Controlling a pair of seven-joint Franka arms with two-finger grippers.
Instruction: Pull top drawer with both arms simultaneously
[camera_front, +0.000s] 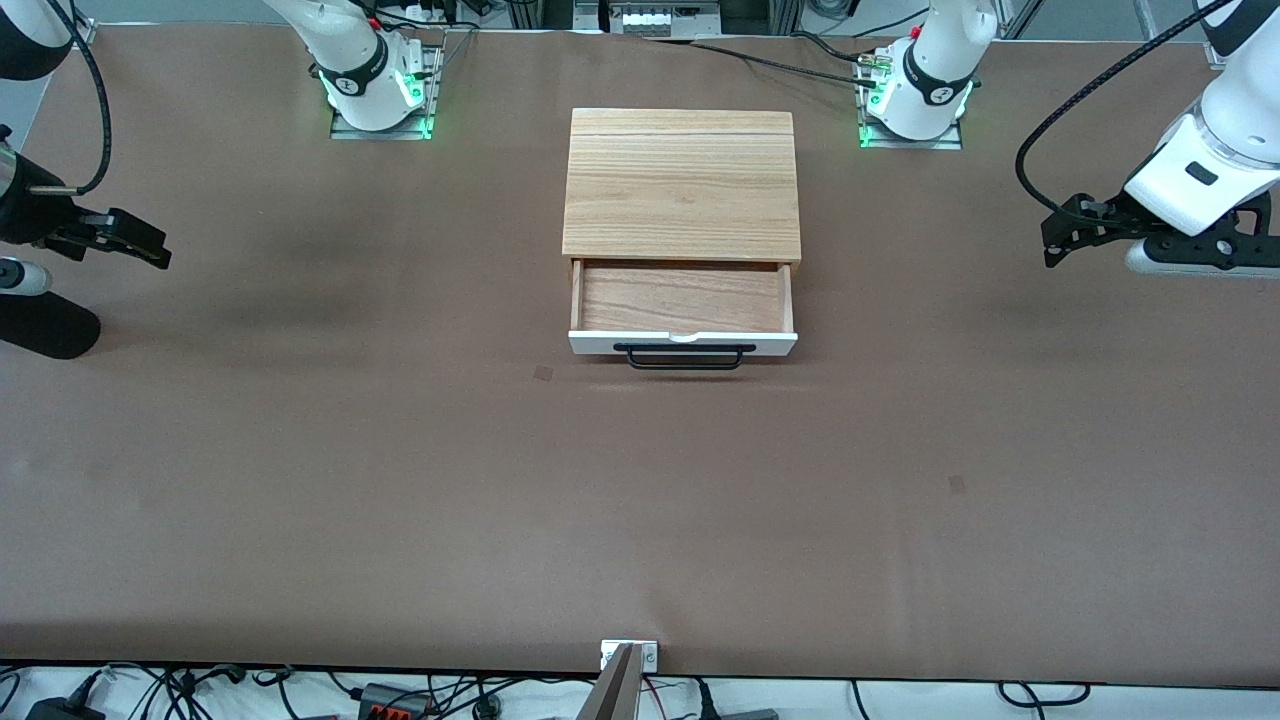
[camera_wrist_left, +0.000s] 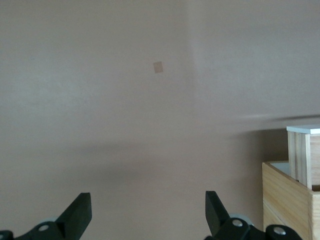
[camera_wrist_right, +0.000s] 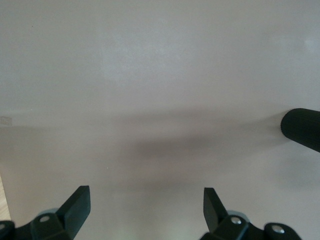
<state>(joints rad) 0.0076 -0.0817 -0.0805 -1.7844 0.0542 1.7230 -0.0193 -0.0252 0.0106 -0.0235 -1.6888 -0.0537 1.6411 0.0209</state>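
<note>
The brown desk (camera_front: 300, 480) carries two things, a black cylinder at its nine o'clock edge and the light wooden cabinet (camera_front: 682, 185) at its middle, toward twelve o'clock as the high camera sees it. Out of the cabinet's front the top drawer (camera_front: 683, 300) already stands pulled out toward six o'clock, its wood floor bare and its white front panel (camera_front: 683, 344) with the black bar handle (camera_front: 685, 358) nearest that camera.

My two arms hang well apart from it. My left end effector (camera_front: 1062, 235) hovers over bare desk at three o'clock of the cabinet; my right end effector (camera_front: 135, 240) hovers over bare desk at nine o'clock.

What could go wrong, as I judge it: if I go back to the handle and pull again, the shallow drawer may run off its guides and drop, or the light cabinet may slide along the desk. Uneven pulls from my two arms would skew the drawer and jam it.

Both end effectors are released, jaws spread wide. My left fingers (camera_wrist_left: 77, 212) and my right fingers (camera_wrist_right: 77, 205) hold nothing and touch nothing.
</note>
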